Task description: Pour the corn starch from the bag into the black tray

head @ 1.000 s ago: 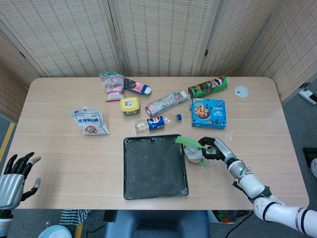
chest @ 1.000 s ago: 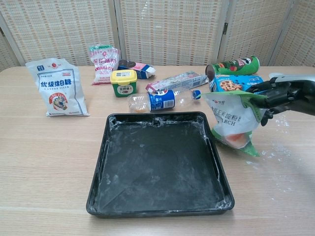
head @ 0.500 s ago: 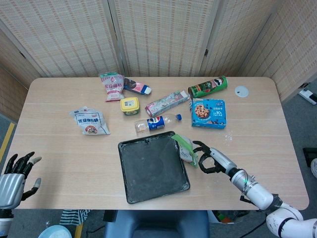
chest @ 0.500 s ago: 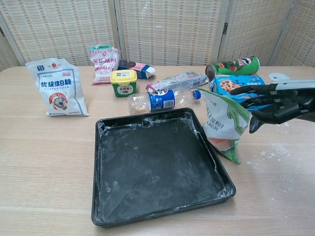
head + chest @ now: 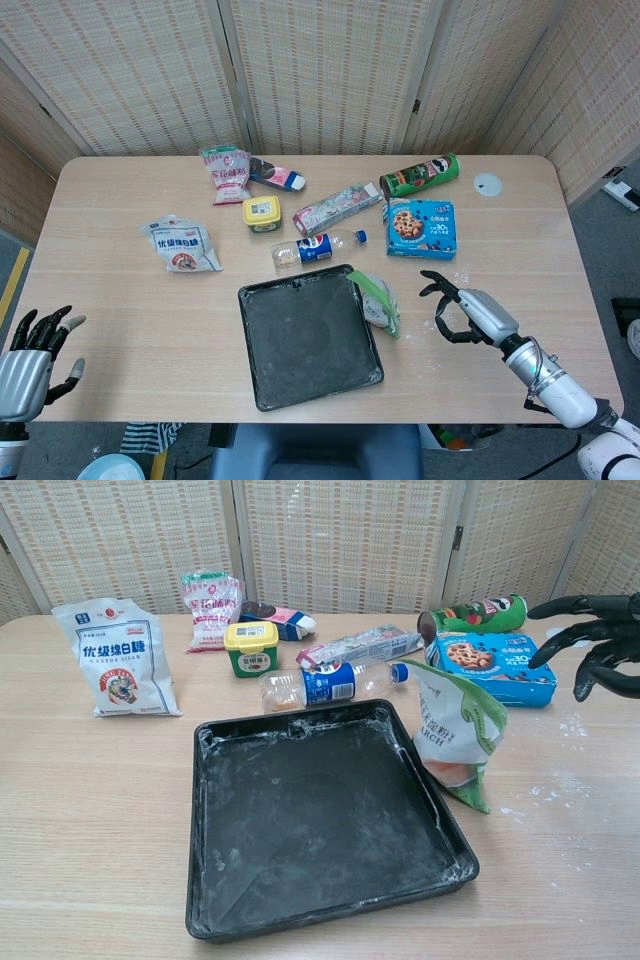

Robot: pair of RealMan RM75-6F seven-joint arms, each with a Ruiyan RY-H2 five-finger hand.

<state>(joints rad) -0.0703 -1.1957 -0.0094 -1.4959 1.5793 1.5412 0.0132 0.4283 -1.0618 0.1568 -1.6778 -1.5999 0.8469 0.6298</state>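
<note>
Right hand: your black-fingered right hand (image 5: pixel 462 313) hangs in the lower right of the head view, fingers spread wide, holding nothing; in the chest view it shows at the right edge (image 5: pixel 598 638), well apart from the bag.
Left hand: grey-and-black left hand (image 5: pixel 30 362) sits at the lower left corner of the head view, off the table edge, fingers apart, empty.
Bag: the green-and-white plastic corn starch bag (image 5: pixel 455 742) stands just right of centre in the chest view, leaning against the tray's right rim, top tilted toward the tray. Whether its mouth is open, I cannot tell.
Tray: the black square metal tray (image 5: pixel 205 810) lies centre frame, skewed on the table, floor dusted with thin white film; no heap of powder visible.
Step in hand: judged as going back for the bag, since little starch shows in the tray.
How to do it well: come in from the right, wrap the bag at mid-body rather than the floppy top, lift clear of the rim before tipping, and pour over the tray's middle.
Risk: white specks on the wood to the right of the bag suggest spillage; the tray likely slides if you nudge it.
Nearby: clear plastic bottle with blue label (image 5: pixel 328 685) lies touching or just behind the tray's upper edge; blue cookie box (image 5: pixel 495 665) sits beyond the bag.
</note>
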